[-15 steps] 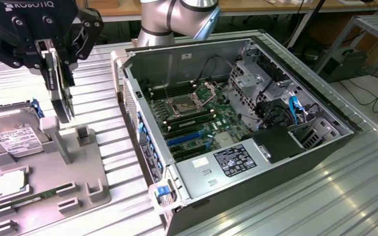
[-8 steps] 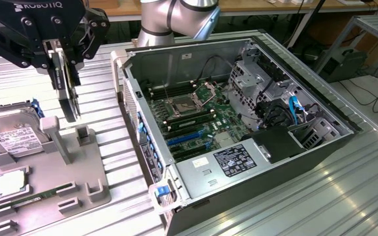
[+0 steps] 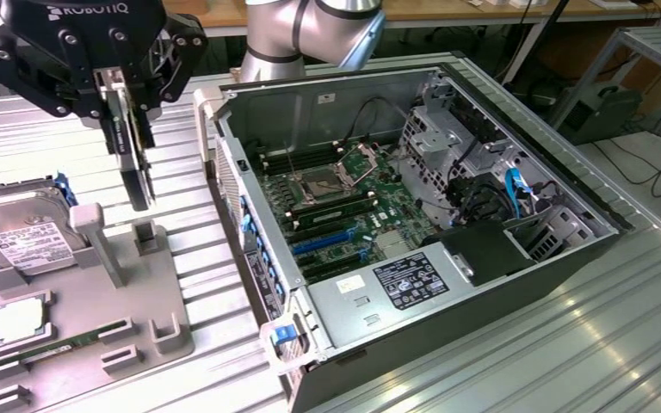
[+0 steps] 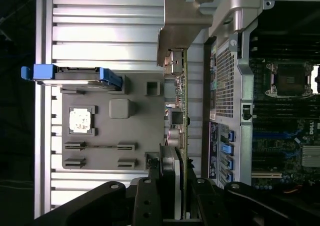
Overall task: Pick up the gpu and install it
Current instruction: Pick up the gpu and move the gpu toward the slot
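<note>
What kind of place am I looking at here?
Probably a robotics lab or test bench for computer assembly: an open computer case lies on a slatted metal table, a grey tray holds a hard drive, and the end effector grips a gpu.

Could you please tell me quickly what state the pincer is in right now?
Pincer: closed, holding the gpu.

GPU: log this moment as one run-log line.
gripper: shut on gpu | gpu: held upright above grey tray | computer case: open, gpu not yet inside
</note>
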